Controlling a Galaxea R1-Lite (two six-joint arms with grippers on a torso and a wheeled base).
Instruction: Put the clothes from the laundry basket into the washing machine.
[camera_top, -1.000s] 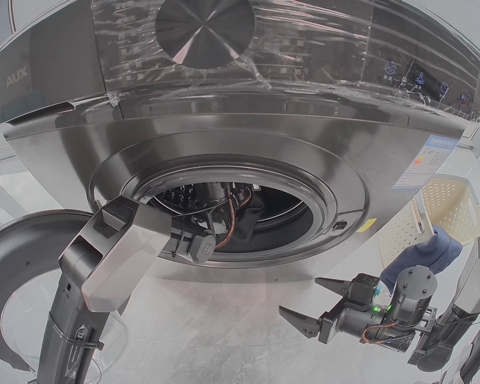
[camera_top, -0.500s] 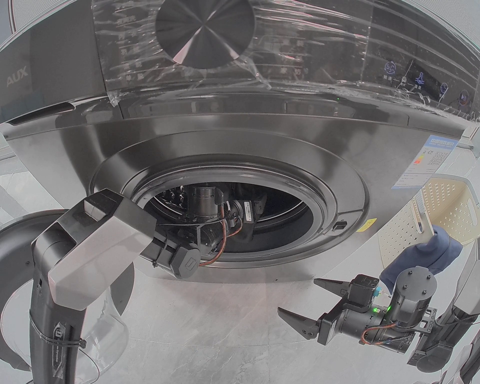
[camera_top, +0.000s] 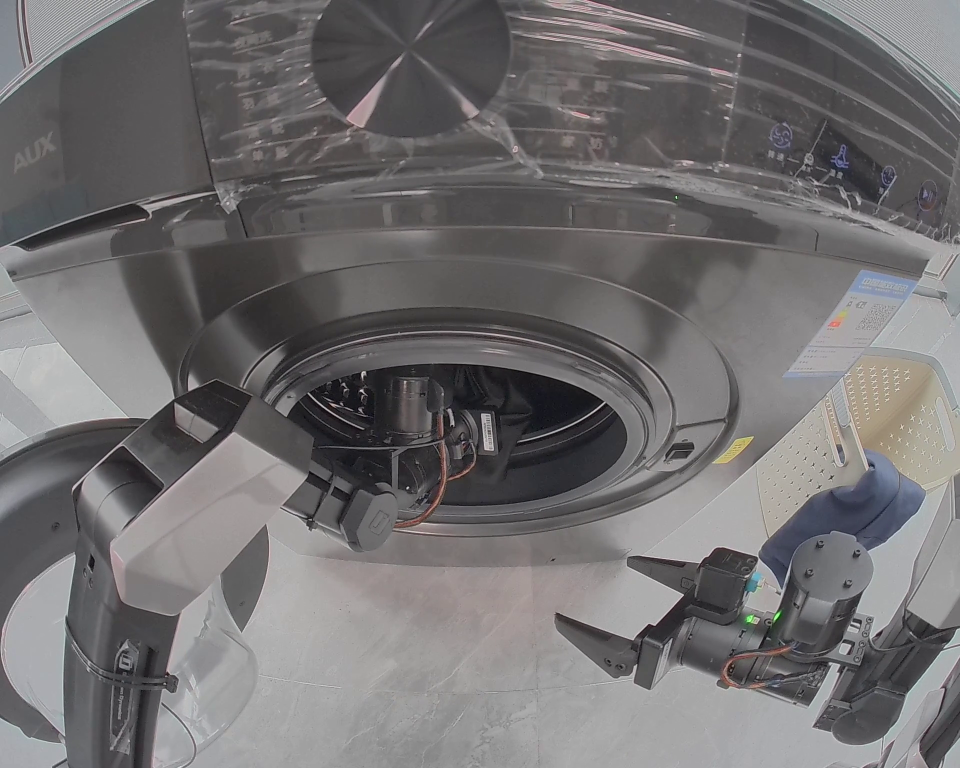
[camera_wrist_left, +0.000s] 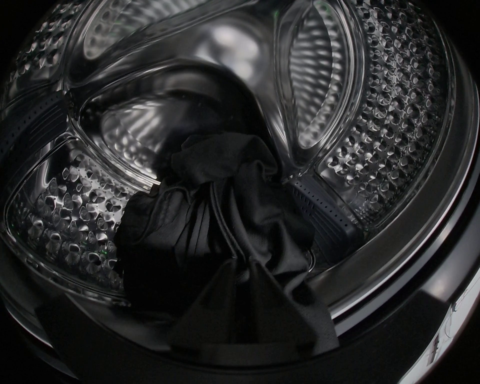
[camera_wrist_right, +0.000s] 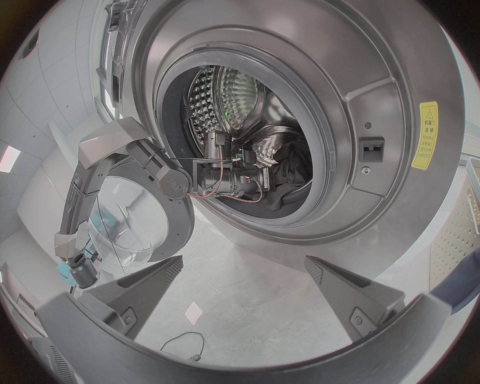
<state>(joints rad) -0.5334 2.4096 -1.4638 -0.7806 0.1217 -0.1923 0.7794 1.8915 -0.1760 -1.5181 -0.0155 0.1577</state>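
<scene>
Presently the crumpled black garment (camera_wrist_left: 220, 235) lies low in the perforated steel drum (camera_wrist_left: 390, 100), just beyond the left end effector (camera_top: 490, 430) (grip: cannot tell); the right end effector (camera_top: 596, 592) hangs splayed, empty, outside.

Under me I see a grey tile floor (camera_top: 440, 640), veined like marble and glossy enough to carry soft reflections, with a faint seam running between the tiles. On it lies a thin dark cable (camera_wrist_right: 182, 344), curled in a loose loop with a small dark end piece. Just beside the cable sits a small pale square patch (camera_wrist_right: 193, 313); I cannot tell whether it is paper or a glint. Well beyond the cable shows a white panelled ceiling (camera_wrist_right: 45, 115).
</scene>
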